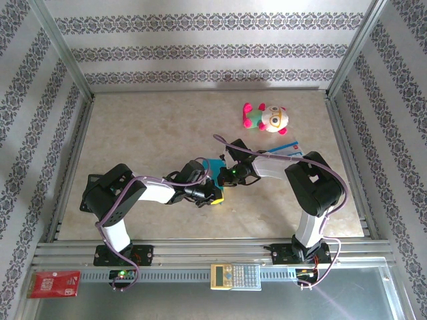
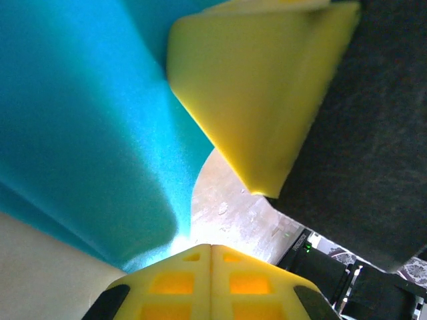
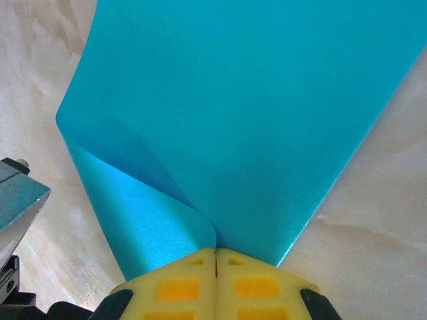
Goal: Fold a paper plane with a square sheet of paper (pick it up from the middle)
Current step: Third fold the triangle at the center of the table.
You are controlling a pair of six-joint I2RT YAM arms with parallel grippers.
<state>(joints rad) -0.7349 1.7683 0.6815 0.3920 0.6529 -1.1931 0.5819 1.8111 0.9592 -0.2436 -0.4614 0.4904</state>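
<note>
The teal-blue sheet of paper (image 1: pixel 215 167) is lifted off the table between the two wrists at mid-table. My right gripper (image 3: pixel 215 250) is shut on it, and the paper (image 3: pixel 253 113) fans out from the jaws with one flap curled over on the left. In the top view my right gripper (image 1: pixel 227 175) meets the sheet from the right. My left gripper (image 2: pixel 211 248) is nearly shut, with nothing visible in its seam. The paper (image 2: pixel 80 120) hangs to its upper left, and the right arm's yellow fingers (image 2: pixel 260 93) are above it. The left gripper (image 1: pixel 218 195) sits at the near end of the sheet.
A plush toy (image 1: pixel 265 117) lies at the back right, with a white-and-blue card (image 1: pixel 285 149) in front of it beside the right arm. A calculator (image 1: pixel 235 275) and a red card (image 1: pixel 55 283) rest on the near rail. Metal frame posts border the table.
</note>
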